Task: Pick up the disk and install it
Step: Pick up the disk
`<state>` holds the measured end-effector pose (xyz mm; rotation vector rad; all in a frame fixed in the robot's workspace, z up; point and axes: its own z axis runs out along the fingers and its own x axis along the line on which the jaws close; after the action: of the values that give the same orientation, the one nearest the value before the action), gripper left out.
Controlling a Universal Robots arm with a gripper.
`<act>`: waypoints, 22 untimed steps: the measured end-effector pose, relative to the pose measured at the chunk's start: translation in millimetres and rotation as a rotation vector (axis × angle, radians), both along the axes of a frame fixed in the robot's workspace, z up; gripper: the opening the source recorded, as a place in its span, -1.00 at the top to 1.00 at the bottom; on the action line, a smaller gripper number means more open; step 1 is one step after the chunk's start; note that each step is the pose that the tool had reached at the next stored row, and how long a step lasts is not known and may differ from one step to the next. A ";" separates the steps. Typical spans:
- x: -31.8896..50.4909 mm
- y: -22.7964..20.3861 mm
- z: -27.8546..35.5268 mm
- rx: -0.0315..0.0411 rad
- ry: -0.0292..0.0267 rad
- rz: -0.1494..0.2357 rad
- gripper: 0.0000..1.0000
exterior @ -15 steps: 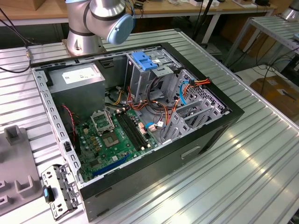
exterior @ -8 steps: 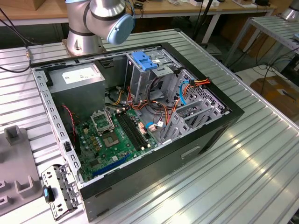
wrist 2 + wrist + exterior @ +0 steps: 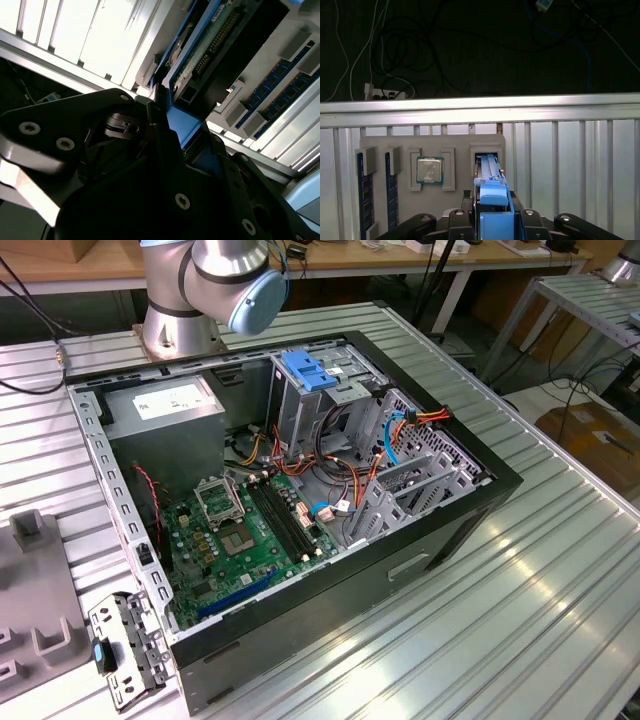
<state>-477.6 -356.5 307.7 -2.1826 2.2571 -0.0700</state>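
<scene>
The claw [image 3: 492, 212] is seen clamped on the blue carrier of the disk [image 3: 488, 167] in the first wrist view. The disk is stood on edge in a slot of a grey holder tray [image 3: 462, 142], beside a processor chip [image 3: 430, 170] and memory sticks [image 3: 365, 195]. The tray is laid on the ribbed metal desk [image 3: 570, 165]. An open computer case [image 3: 480, 495] is shown in the exterior view.
</scene>
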 end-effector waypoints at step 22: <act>0.9 0.0 14.3 -0.0128 -0.0019 0.000 0.26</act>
<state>-476.7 -356.5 321.9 -2.1878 2.2619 -0.0868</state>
